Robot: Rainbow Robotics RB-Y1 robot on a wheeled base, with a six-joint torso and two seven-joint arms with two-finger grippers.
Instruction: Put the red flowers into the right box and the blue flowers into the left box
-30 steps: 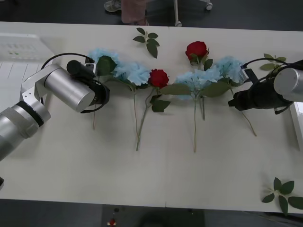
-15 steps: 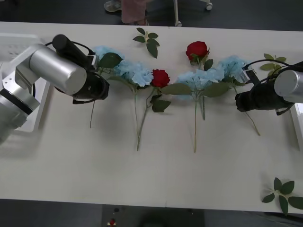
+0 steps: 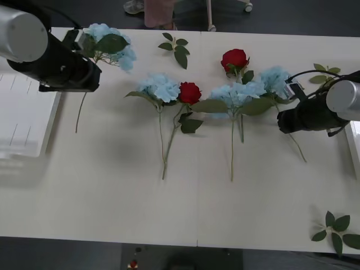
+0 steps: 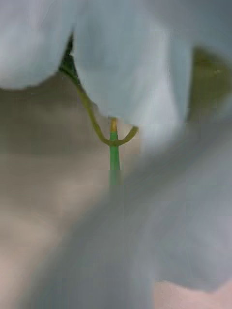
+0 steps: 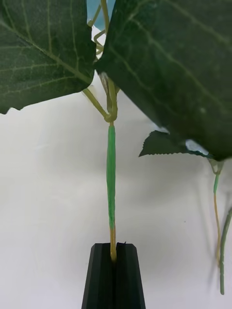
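Observation:
My left gripper (image 5: 114, 273) is shut on the thin stem of a blue flower (image 3: 110, 40), held off the table at the far left beside the left box (image 3: 25, 121); the stem hangs down. My right gripper (image 3: 289, 91) sits against the rightmost blue flower (image 3: 274, 77), whose pale petals (image 4: 121, 63) and green stem (image 4: 114, 149) show blurred in the right wrist view. Two more blue flowers (image 3: 160, 86) (image 3: 236, 93) lie mid-table. One red flower (image 3: 189, 93) lies between them and another (image 3: 234, 58) lies farther back. An edge of the right box (image 3: 354, 140) shows at the far right.
Bloomless leaf sprigs lie at the back centre (image 3: 175, 48), back right (image 3: 323, 72) and front right corner (image 3: 337, 229). The front half of the table (image 3: 169, 214) is otherwise bare but for some stem ends. A person's legs stand beyond the far edge.
My left arm has lifted its blue flower off the table and carried it left and back, to beside the left box. The right arm has barely moved.

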